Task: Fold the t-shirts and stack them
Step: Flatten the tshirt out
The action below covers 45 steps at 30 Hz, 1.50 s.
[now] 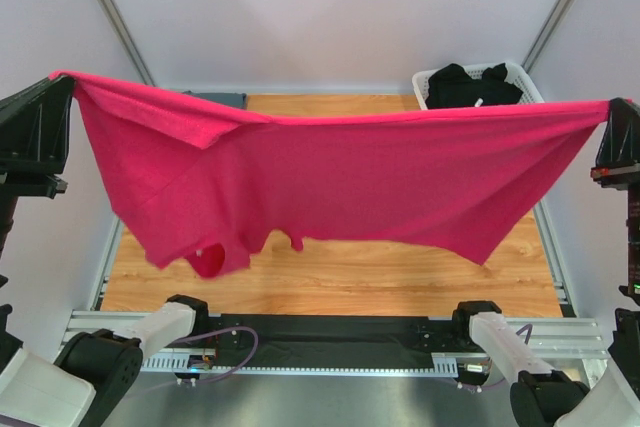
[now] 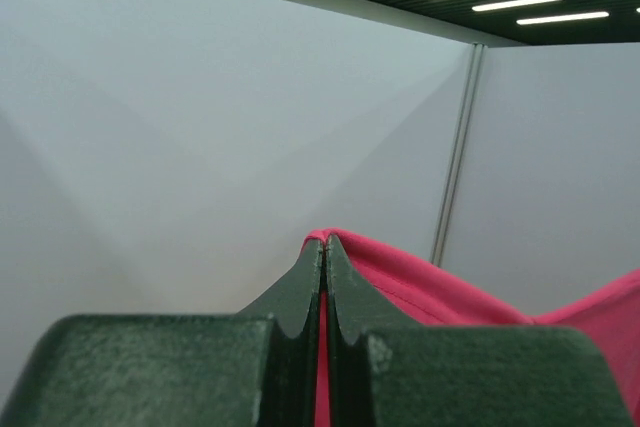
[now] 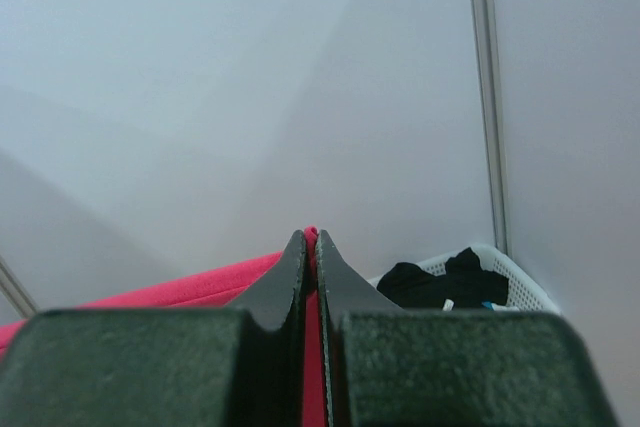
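Held the magenta-pink t-shirt (image 1: 340, 177) stretched in mid-air above the table (image 1: 400, 282), with left gripper (image 1: 68, 82) and right gripper (image 1: 612, 105) each clamped tight on an upper corner; judged liable to slip from such thin pinches, or to land creased owing to the bunched, sagging left side.

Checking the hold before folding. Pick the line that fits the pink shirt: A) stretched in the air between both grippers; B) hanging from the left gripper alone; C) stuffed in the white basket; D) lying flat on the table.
A: the pink shirt hangs spread between the left gripper and the right gripper, each shut on an end.
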{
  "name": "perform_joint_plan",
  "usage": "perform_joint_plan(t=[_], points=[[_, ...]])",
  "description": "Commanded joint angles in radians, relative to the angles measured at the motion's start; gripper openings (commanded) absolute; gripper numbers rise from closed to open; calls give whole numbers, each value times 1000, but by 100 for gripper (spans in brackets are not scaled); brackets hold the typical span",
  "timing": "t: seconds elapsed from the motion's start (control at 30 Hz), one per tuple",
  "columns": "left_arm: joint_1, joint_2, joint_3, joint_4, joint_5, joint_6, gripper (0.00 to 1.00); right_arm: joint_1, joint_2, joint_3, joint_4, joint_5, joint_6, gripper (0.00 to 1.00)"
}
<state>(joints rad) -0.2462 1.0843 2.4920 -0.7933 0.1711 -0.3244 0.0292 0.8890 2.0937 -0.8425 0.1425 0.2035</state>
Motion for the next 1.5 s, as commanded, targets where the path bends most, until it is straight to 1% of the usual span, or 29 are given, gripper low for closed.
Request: perform_joint_plan(t=[0.0, 0.1, 0.13, 0.17, 0.2, 0.27, 0.3, 0.37, 0.4, 0.47, 0.5, 0.53, 0.57, 0.63, 0.67, 0.7, 0.73, 0.77, 0.8, 0.83, 0.87, 0.93, 1.03, 1.07, 1.1, 1.13, 1.23, 1.37, 1.47], points=[[1, 133, 4, -30, -12, -15, 0, -3, 73, -12, -90, 74, -27, 0], [1, 207, -24, -78, -4, -5, 0, -3, 99, -89, -102, 95, -18, 0], [1, 225, -60, -89, -2, -1, 0, -5, 106, -127, -98, 104, -13, 0], [1, 256, -86, -98, -2, 7, 0, -3, 108, -211, -77, 120, -9, 0], [1, 272, -150, -106, -4, 11, 0, -5, 105, -268, -61, 121, 0, 0], [1, 295, -227, -96, -2, 21, 0, -3, 100, -372, 6, 137, 14, 0], [1, 316, -327, -57, 13, 34, 0, -3, 100, -486, 32, 140, 14, 0], [1, 336, -437, 9, 37, 48, 0, -5, 117, -587, 106, 155, 30, 0], [1, 345, -535, 81, 56, 59, 0, -5, 137, -675, 130, 158, 33, 0], [1, 396, -608, 153, 64, 65, 0, -3, 162, -771, 215, 181, 62, 0], [1, 419, -649, 163, 65, 70, 0, -3, 192, -811, 247, 190, 72, 0], [1, 448, -663, 170, 61, 68, 0, -3, 211, -899, 281, 198, 82, 0], [1, 506, -674, 178, 61, 68, 0, -5, 234, -934, 349, 218, 106, 1], [1, 570, -696, 207, 47, 68, 0, -5, 326, -1009, 413, 239, 126, 0], [1, 635, -697, 229, 44, 68, 0, -5, 362, -1027, 481, 247, 143, 0], [1, 667, -696, 242, 38, 68, 0, -5, 448, -1032, 512, 253, 148, 1], [1, 699, -687, 253, 31, 62, 0, -6, 496, -1016, 534, 259, 149, 0], [1, 765, -676, 270, 30, 61, 0, -6, 546, -996, 557, 269, 154, 0], [1, 799, -642, 276, 33, 61, 0, -8, 638, -971, 565, 276, 151, 0], [1, 831, -619, 279, 27, 51, 0, -8, 684, -940, 572, 287, 149, 1], [1, 897, -564, 275, 25, 51, 0, -9, 765, -887, 591, 296, 143, 1], [1, 986, -509, 266, 18, 51, 0, -12, 832, -812, 634, 299, 137, 1], [4, 1072, -406, 253, -8, 56, 0, -20, 935, -742, 660, 292, 132, 0], [5, 1092, -366, 252, -21, 53, 0, -18, 974, -695, 660, 292, 131, 0], [7, 1105, -349, 249, -21, 51, 0, -20, 991, -680, 658, 293, 132, 1], [11, 1124, -334, 250, -22, 45, 0, -49, 1004, -663, 657, 284, 134, 0], [18, 1140, -306, 267, -16, 28, 0, -63, 1030, -635, 654, 266, 161, 1], [16, 1125, -318, 275, -8, 5, 0, -71, 1004, -655, 654, 256, 192, 1], [16, 1089, -361, 279, -15, -21, 0, -71, 963, -698, 655, 236, 203, 0]])
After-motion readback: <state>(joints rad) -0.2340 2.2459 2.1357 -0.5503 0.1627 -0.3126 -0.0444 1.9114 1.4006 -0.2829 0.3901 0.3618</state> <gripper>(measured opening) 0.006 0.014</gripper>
